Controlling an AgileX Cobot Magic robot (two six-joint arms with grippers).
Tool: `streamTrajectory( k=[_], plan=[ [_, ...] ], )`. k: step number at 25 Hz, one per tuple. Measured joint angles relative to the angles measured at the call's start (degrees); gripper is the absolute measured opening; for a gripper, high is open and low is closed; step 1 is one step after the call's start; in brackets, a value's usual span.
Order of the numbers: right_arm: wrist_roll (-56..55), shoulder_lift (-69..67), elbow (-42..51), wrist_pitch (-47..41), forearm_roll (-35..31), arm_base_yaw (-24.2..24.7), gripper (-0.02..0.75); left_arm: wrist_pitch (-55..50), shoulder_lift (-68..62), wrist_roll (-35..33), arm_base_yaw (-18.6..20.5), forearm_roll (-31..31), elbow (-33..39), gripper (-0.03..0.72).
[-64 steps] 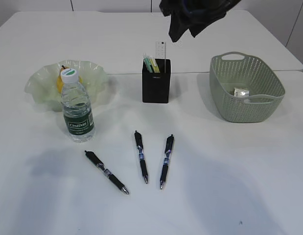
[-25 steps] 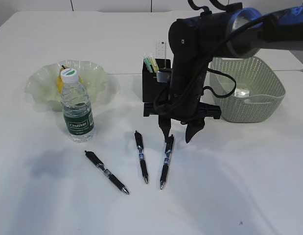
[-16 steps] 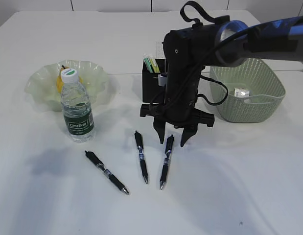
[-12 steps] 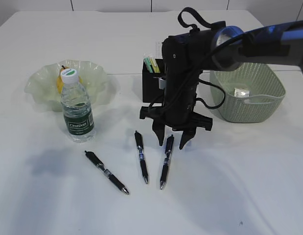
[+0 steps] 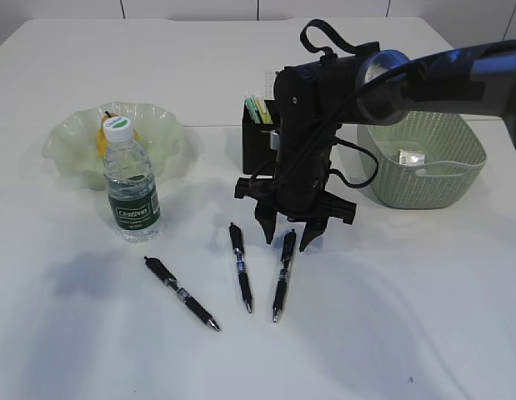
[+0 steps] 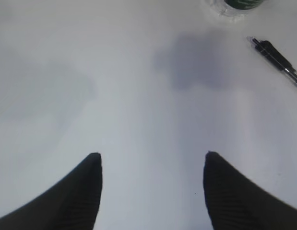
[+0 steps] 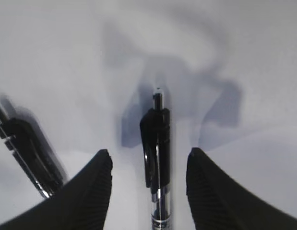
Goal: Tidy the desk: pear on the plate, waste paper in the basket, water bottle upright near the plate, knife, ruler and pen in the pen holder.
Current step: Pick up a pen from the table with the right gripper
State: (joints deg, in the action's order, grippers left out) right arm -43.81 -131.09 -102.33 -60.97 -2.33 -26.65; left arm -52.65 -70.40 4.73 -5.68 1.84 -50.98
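Three black pens lie on the white table: left pen (image 5: pixel 181 293), middle pen (image 5: pixel 239 267), right pen (image 5: pixel 282 277). My right gripper (image 5: pixel 288 240) stands open, low over the right pen's clip end (image 7: pixel 156 139), one finger on each side, not touching it (image 7: pixel 149 152). The left gripper (image 6: pixel 152 155) is open over bare table. The water bottle (image 5: pixel 131 183) stands upright by the green plate (image 5: pixel 162 137), which holds the yellow pear (image 5: pixel 102 140). Waste paper (image 5: pixel 410 156) lies in the basket (image 5: pixel 458 158). Green and yellow items stick out of the pen holder (image 5: pixel 256 150); knife and ruler are not distinguishable.
The middle pen (image 7: pixel 28 148) lies just left of the right gripper's left finger. The left wrist view shows the left pen (image 6: pixel 278 57) at the upper right and the bottle's base (image 6: pixel 234 4) at the top edge. My right arm hides part of the holder.
The right arm has come down from above and shifted a little left; its open jaws now straddle the right pen's clip end. Pens, bottle and basket have not moved.
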Motion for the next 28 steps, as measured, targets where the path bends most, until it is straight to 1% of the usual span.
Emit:
streamTrajectory(
  k=[28],
  plan=[
    [-1.3, -1.4, -0.1, 0.3, 1.8, 0.0, 0.376, 1.0, 0.0, 0.0, 0.0, 0.0, 0.0, 0.465]
  ],
)
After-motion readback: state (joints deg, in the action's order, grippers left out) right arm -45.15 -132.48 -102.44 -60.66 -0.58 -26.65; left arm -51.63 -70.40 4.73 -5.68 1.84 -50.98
